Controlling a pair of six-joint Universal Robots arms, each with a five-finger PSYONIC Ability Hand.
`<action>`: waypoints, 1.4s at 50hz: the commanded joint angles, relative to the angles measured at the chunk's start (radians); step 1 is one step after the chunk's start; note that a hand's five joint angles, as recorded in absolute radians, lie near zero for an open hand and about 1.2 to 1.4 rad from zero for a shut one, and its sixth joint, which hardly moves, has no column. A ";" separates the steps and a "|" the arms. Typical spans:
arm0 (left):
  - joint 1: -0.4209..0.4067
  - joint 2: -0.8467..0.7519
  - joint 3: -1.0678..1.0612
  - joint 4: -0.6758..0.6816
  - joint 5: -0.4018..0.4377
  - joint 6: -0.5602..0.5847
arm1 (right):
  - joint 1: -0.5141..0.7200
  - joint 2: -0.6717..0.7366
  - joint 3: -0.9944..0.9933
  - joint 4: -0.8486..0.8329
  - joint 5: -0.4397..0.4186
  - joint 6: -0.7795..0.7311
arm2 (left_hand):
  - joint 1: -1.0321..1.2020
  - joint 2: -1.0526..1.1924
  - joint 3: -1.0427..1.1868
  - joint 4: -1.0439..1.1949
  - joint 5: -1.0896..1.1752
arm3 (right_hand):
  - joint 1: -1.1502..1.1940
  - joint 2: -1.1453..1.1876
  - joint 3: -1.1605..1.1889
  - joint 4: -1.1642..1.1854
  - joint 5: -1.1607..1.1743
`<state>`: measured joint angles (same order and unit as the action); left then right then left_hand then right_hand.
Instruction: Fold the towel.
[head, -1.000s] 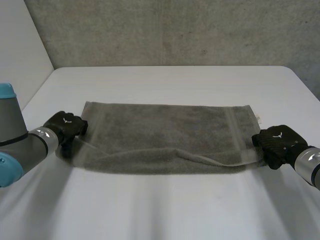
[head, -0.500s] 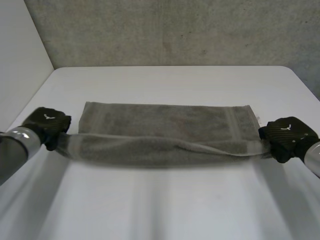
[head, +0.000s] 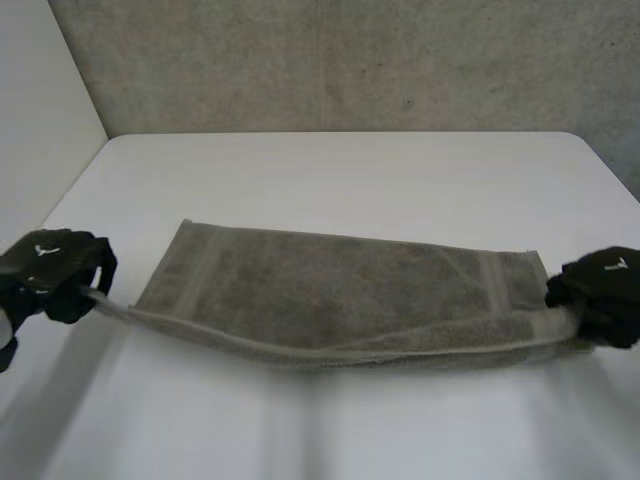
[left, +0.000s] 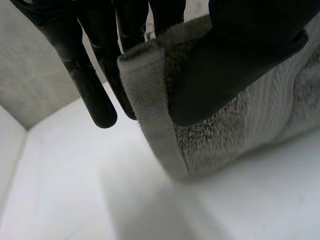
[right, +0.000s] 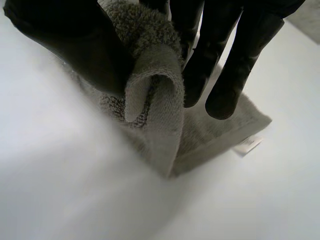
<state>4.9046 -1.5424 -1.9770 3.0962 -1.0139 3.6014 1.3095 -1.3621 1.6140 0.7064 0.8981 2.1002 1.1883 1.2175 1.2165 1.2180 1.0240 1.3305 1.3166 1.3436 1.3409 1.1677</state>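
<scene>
Left hand (head: 52, 270) pinches one near corner of the towel (head: 340, 290) and right hand (head: 600, 292) pinches the other. The edge hangs taut between them over the table (head: 330, 170), judged so it folds evenly

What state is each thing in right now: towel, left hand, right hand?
towel: near long edge raised and stretched between the two hands, sagging slightly mid-span; far part lying flat on the table; not yet folded over.
left hand: shut on the towel, pinching its near-left corner between thumb and fingers.
right hand: shut on the towel, pinching its near-right corner between thumb and fingers.
</scene>
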 joint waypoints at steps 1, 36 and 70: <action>-0.117 -0.249 0.166 0.093 -0.066 -0.162 | 0.125 0.133 -0.130 -0.134 0.076 0.214 | 0.208 0.179 0.180 0.178 0.198 | 0.066 0.080 0.053 0.055 0.054; -0.362 -0.702 0.644 0.415 -0.341 -0.296 | 0.217 0.317 -0.189 -0.556 0.297 0.532 | 0.208 0.179 0.180 0.178 0.198 | 0.066 0.080 0.053 0.055 0.054; -0.355 -0.388 0.371 0.406 -0.376 -0.293 | 0.246 -0.017 0.027 -0.660 0.371 0.520 | -1.001 -1.030 -1.029 -1.031 -1.012 | -0.870 -0.856 -0.883 -0.880 -0.881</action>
<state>4.5478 -2.0271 -1.4731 3.5015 -1.3928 3.3087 1.5598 -1.3794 1.6347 -0.1037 1.2790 2.6289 0.1735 0.1690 0.1694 0.1687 0.0265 0.4023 0.3985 0.4015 0.4024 0.2353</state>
